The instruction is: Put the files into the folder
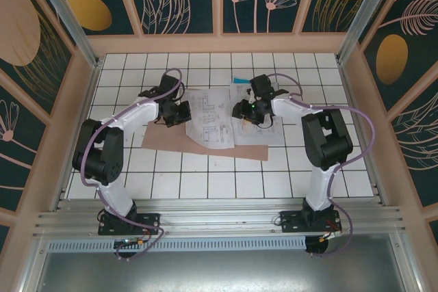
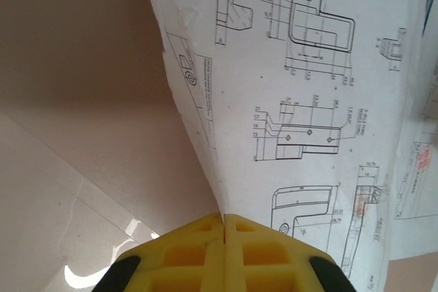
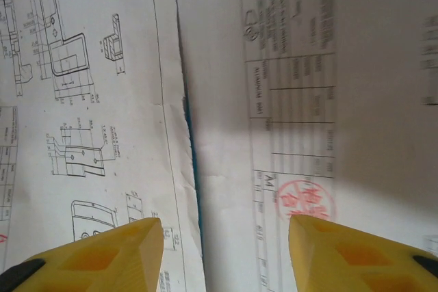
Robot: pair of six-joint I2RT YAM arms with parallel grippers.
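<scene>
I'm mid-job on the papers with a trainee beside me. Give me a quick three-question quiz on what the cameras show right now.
1. True or false: the left gripper stands open over bare tiles.
2. What lies beneath the right gripper? A) white printed sheets B) a stapler C) a mug
3. Fill in: in the right wrist view, the sliver of sheet showing between two of the papers is ____ in colour.
Key: 1 false, it is shut on the edge of a printed sheet; 2 A; 3 teal.
</scene>
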